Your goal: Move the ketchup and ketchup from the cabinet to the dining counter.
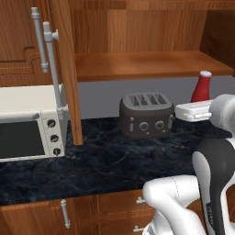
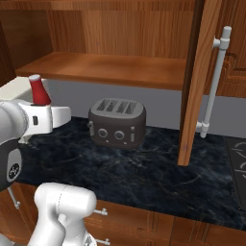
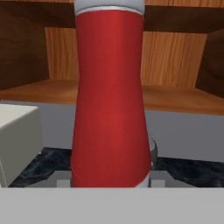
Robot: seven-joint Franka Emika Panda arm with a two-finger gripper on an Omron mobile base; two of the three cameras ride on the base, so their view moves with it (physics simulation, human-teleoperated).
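One ketchup (image 3: 109, 100) stands upright, clamped in the level, forward-pointing gripper (image 1: 202, 108)

Runs across the scene as a black, pale-veined counter (image 1: 105, 160), glossy under even light. Carries a dark grey four-slot toaster (image 1: 147, 114) near the middle, slots up, knobs facing forward, and a cream toaster oven (image 1: 30, 121) with three dark dials at the left end. Backs onto a plain grey wall (image 1: 101, 98). Sits over reddish-brown lower drawers (image 1: 114, 206) with small silver pulls. Overhead, hangs the wooden cabinet (image 1: 137, 64), its door (image 1: 69, 69) swung open edge-on, long silver bar handles (image 1: 51, 64) upright, planked back panel and bare shelf showing inside.
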